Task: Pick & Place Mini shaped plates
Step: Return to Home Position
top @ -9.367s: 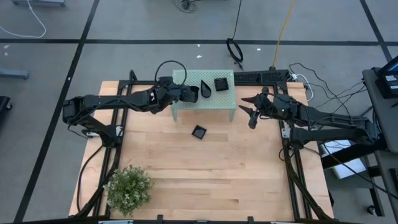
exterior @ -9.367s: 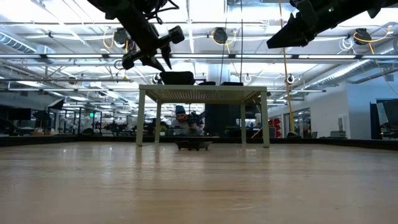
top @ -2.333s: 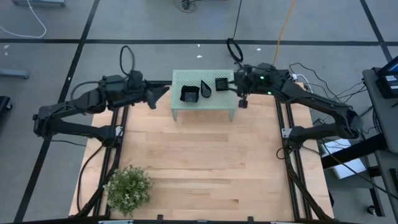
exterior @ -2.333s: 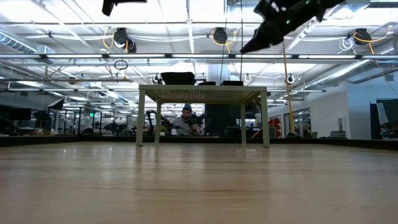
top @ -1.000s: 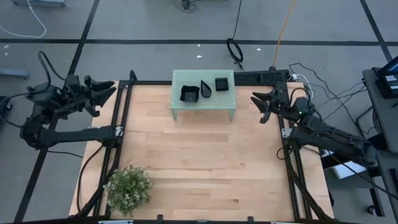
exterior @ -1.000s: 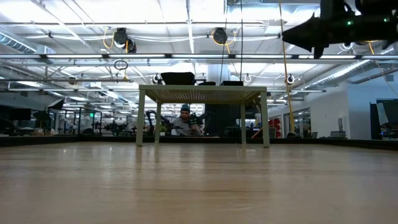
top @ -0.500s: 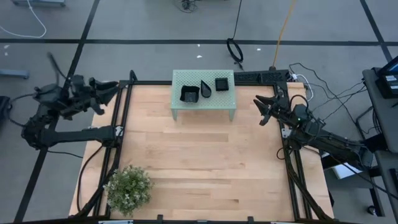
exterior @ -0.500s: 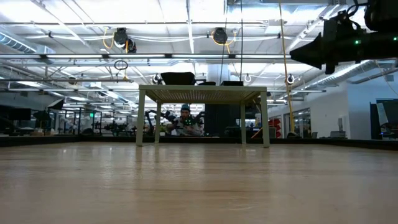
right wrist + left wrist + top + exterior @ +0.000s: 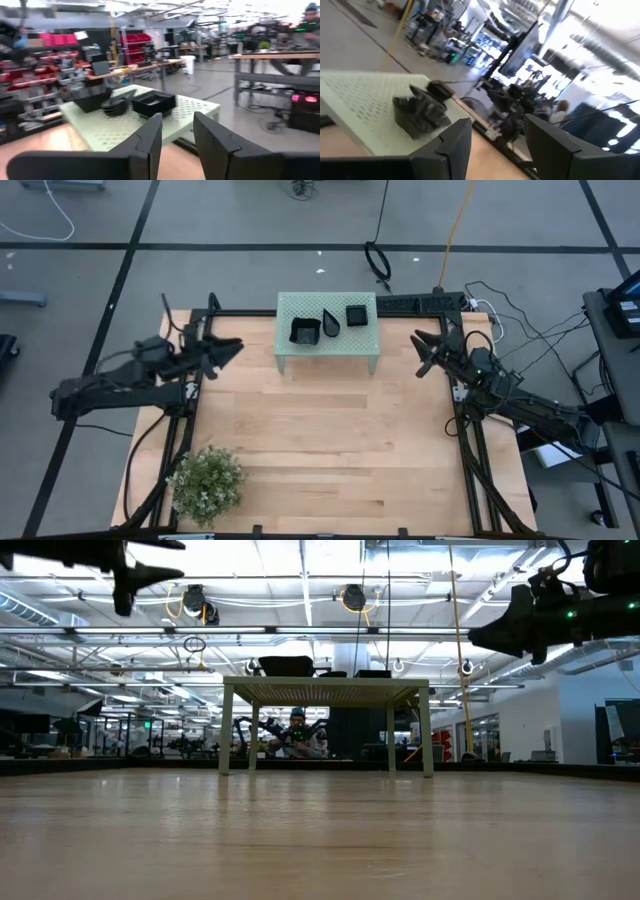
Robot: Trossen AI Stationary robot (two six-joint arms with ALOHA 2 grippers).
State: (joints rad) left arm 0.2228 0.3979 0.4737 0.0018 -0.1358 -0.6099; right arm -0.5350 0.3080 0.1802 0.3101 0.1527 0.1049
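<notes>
Three mini shaped plates, all glossy black, sit on top of the mint-green stand (image 9: 327, 348) at the table's far middle: a wavy-edged square (image 9: 305, 331), a teardrop (image 9: 331, 321) and a small square (image 9: 357, 314). My left gripper (image 9: 232, 348) hovers open over the table's far left part, pointing level at the stand, well short of it. My right gripper (image 9: 420, 352) hovers open at the far right, also pointing at the stand. The left wrist view shows the wavy plate (image 9: 420, 115); the right wrist view shows all three (image 9: 117, 106). Both grippers hold nothing.
A green bushy plant (image 9: 207, 480) stands at the near left corner. Bare wooden tabletop (image 9: 330, 440) lies between it and the stand. Black frame rails run along the table's left and right edges. A person (image 9: 295, 735) sits far behind the stand in the room.
My left gripper has swung from beyond the table's left edge toward the stand, sinking and rolling somewhat about its own axis, and it stays open. My right gripper has sunk a little. The plates have not moved.
</notes>
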